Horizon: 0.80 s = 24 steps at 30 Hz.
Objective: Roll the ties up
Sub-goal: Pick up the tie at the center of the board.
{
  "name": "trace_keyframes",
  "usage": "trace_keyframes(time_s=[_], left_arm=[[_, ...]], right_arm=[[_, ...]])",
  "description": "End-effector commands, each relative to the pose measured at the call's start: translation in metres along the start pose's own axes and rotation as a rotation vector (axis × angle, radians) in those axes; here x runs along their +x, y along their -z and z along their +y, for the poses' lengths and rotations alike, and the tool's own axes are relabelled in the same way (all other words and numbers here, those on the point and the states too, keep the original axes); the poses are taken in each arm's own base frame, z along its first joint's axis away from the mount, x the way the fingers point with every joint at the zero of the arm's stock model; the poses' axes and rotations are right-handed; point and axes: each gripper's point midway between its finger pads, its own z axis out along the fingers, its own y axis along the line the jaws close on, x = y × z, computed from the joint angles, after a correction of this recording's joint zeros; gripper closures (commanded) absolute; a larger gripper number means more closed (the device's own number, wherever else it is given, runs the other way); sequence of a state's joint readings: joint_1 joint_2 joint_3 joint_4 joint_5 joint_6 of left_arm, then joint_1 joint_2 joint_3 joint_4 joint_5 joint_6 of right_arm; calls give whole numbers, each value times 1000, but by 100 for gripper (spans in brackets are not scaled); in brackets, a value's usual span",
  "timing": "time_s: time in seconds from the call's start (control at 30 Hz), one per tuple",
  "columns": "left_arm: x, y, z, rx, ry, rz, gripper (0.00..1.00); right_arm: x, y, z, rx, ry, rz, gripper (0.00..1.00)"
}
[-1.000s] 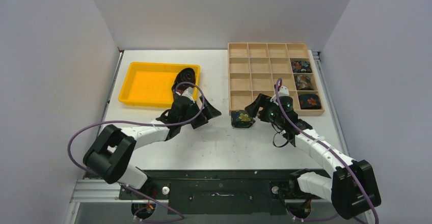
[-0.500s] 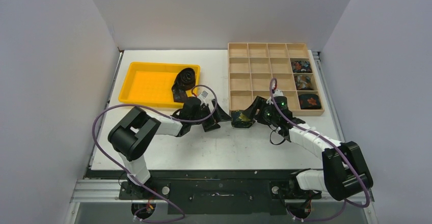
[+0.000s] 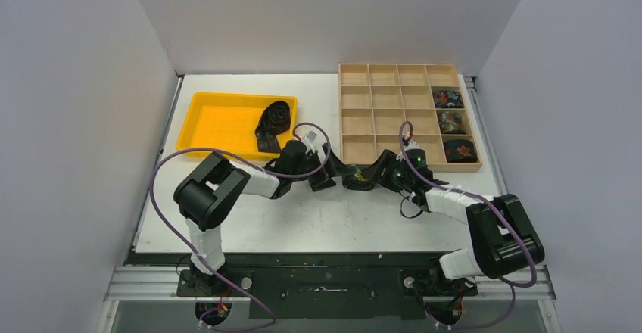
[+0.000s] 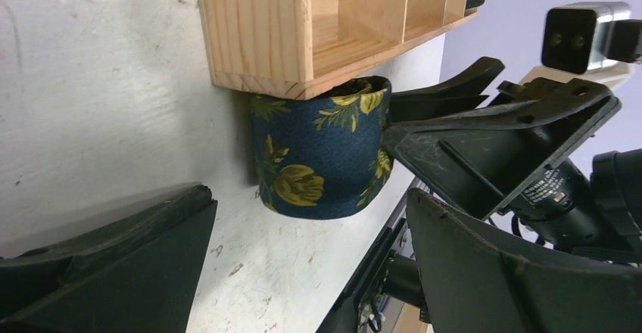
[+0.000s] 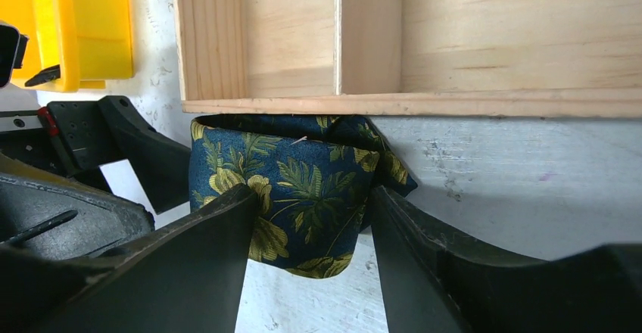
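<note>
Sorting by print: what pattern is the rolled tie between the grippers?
Tie: navy with yellow flowers; right wrist view.

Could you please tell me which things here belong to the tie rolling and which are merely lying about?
Job: rolled floral tie against the wooden box; black tie in the yellow tray; three rolled ties in the wooden box.
Merely there: wooden box, yellow tray, white table.

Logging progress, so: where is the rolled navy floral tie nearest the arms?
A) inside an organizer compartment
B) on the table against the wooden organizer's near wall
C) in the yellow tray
B: the rolled tie sits on the table, touching the wooden organizer from outside, not in any compartment.
</note>
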<state>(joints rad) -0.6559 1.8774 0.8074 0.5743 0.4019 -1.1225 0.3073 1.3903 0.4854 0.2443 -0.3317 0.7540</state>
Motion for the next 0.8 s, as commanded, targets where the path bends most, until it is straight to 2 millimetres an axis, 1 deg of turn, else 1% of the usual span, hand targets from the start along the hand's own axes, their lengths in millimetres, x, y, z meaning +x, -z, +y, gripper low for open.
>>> trace_keyframes(time_s=[0.0,0.1,0.2,0.33,0.43,0.47,0.5,0.63,0.77], left_arm=[[-5,-10,-24,80,-27,-2,4],[-4,-13,-24,83,-25,6,3],[-4,-17,-22,68,-28,12,4],[-7,-20,-6,-25,-32,1,3],[-7,-23,2,-85,-49,12,0],[-5,-24,3,-93,-53,20,2],[-3,-25,2,-94,-60,29,5],[7,-30,-2,-70,-64,68,8],[20,-34,-15,-1,-57,108,11]], right_arm=[[8,-6,0,-51,-35,16,45],[13,-9,-1,-65,-53,29,49],[17,-10,-5,-58,-58,36,49],[22,-9,-11,-46,-59,41,49],[25,-9,-14,-41,-56,44,49],[25,-9,-15,-38,-58,45,49],[26,-9,-16,-36,-58,44,49],[28,-9,-17,-36,-58,43,49],[30,-9,-19,-34,-59,44,49]])
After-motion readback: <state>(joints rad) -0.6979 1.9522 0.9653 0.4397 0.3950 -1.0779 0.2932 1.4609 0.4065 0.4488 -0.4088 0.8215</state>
